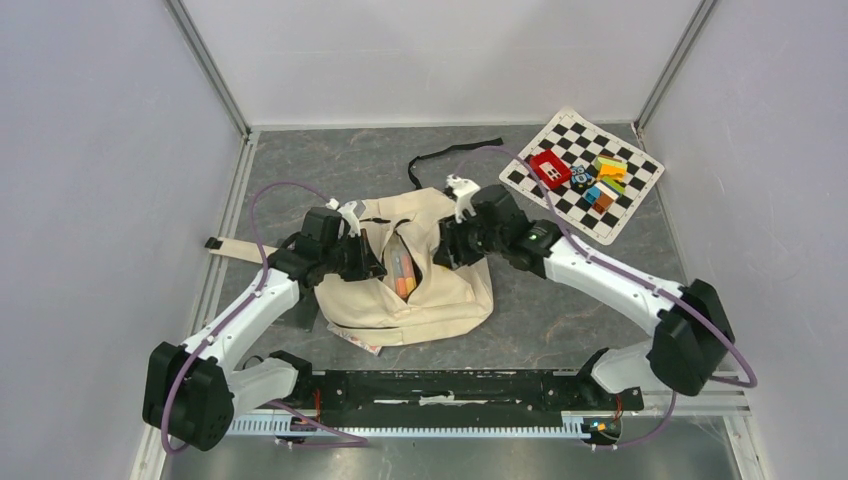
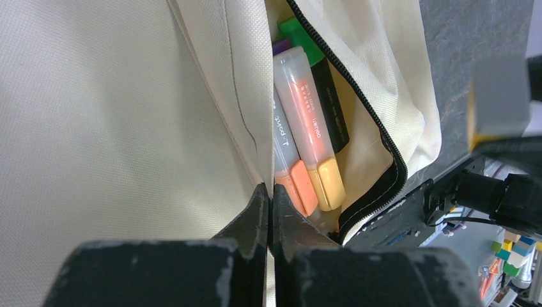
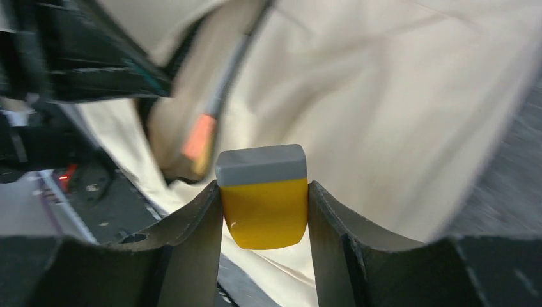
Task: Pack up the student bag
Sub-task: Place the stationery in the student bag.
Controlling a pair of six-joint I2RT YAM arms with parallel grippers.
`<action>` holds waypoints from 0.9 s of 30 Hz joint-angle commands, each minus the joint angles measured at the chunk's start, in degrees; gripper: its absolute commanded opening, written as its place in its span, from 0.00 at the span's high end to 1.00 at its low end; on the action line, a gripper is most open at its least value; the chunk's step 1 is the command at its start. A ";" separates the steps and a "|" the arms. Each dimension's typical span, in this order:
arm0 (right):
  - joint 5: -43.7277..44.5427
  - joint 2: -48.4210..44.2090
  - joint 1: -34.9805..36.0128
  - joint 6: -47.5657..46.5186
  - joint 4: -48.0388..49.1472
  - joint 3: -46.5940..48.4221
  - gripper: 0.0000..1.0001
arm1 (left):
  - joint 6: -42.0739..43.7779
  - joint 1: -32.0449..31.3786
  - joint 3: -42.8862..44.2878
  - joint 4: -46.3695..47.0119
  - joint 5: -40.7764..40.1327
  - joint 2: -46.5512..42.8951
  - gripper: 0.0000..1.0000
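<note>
Quick note on this one. The student bag (image 1: 420,310) was lying flat mid-table, its zip (image 2: 359,96) undone and the mouth facing up, with some highlighters (image 2: 307,128) already inside.

Your left gripper (image 2: 269,195) had its fingers pressed together on the left lip of the opening, pinching the cream fabric. My guess is that it was there to hold the mouth apart. Your right gripper (image 3: 264,192) was clamped on a yellow eraser (image 3: 262,220) with a grey top, just beside the other lip.

What mattered was this: the slot ran roughly away from the bases, and it sat to the left of the right fingers, between the two grippers. In the right wrist view it was up and left of the eraser.

So I'd call the drop the right arm's job: a short shift left over the gap.
</note>
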 commanded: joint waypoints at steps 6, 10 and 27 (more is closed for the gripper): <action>-6.73 13.59 11.01 8.72 5.86 14.73 1.00 | -0.38 0.61 0.39 2.95 1.83 -1.71 0.98; -7.10 17.95 13.50 9.73 6.84 18.36 1.00 | -0.60 0.71 -0.03 3.22 1.78 -2.54 0.98; 14.98 24.05 14.61 10.52 -4.12 21.50 1.00 | -0.76 0.81 -0.25 3.36 2.14 -3.34 0.98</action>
